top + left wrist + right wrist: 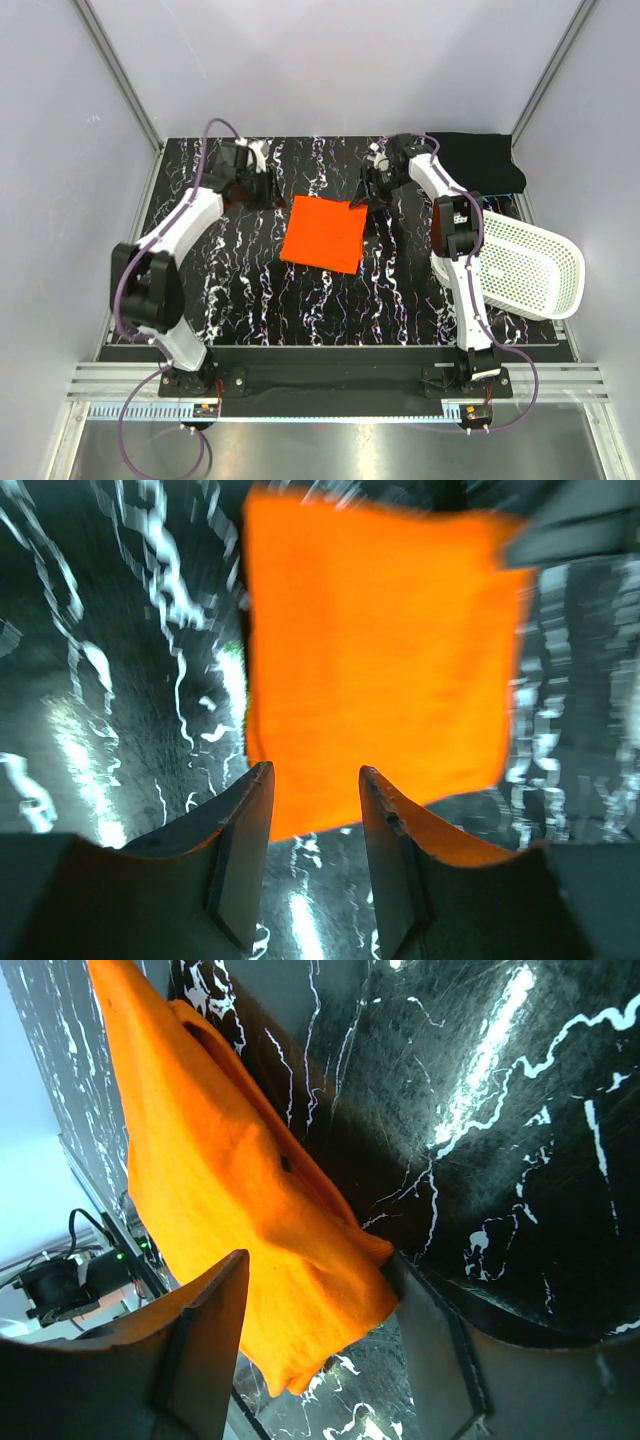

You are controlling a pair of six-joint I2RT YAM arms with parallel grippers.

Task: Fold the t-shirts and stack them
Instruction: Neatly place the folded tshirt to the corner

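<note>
The bright orange t-shirt (322,234) lies folded into a square in the middle of the dark marbled table. The black t-shirt (480,160) lies folded at the far right corner. My left gripper (268,190) hovers just off the orange shirt's far left corner. In the left wrist view it (315,775) is open, with the shirt's (380,650) edge between the fingertips and table below it. My right gripper (368,190) is at the far right corner. Its jaws (318,1258) stand apart around a lifted corner of the orange cloth (210,1160), with one finger touching it.
A white perforated basket (525,268) lies tipped at the table's right edge, next to the right arm. Grey walls close in the back and sides. The black shirt sits well to the right of the right gripper.
</note>
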